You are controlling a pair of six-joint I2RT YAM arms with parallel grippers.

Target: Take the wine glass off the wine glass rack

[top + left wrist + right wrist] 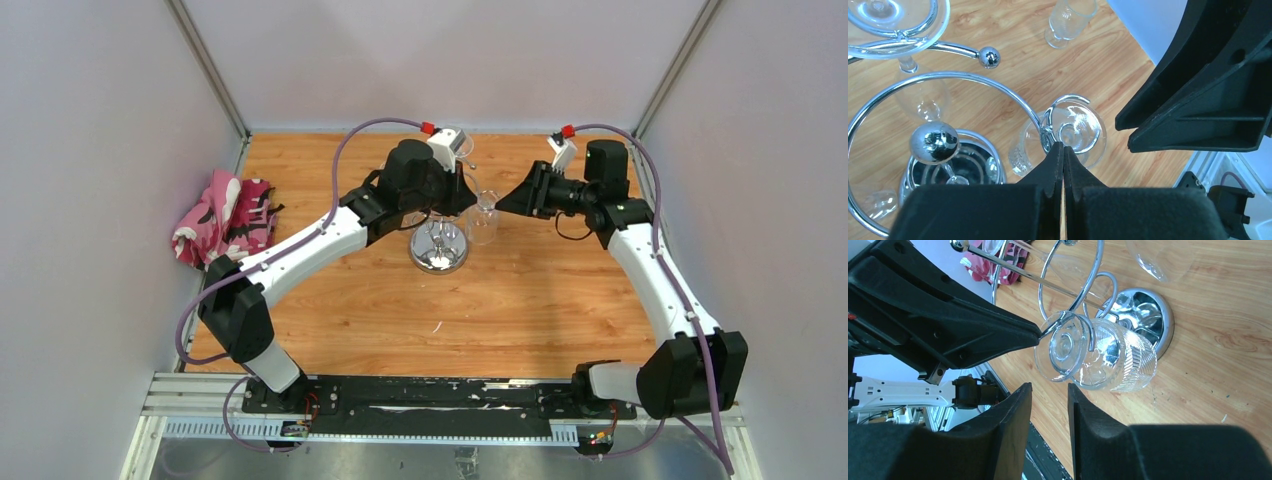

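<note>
The wine glass rack (438, 250) stands mid-table, its chrome rings (948, 76) and mirror base (1160, 320) showing in both wrist views. A clear wine glass (482, 222) hangs upside down from a curled hook arm (1047, 125), its foot (1083, 127) on top and its ribbed bowl (1128, 365) below. My left gripper (1063, 146) is shut, its tips against that hook right beside the foot. My right gripper (1049, 390) is open, a short way before the foot (1060, 347), with nothing between its fingers.
Other clear glasses hang on the rack (923, 97), (1158, 257). One more glass (1070, 20) stands on the wooden table beyond. A pink patterned cloth (225, 215) lies at the table's left edge. Grey walls close in three sides.
</note>
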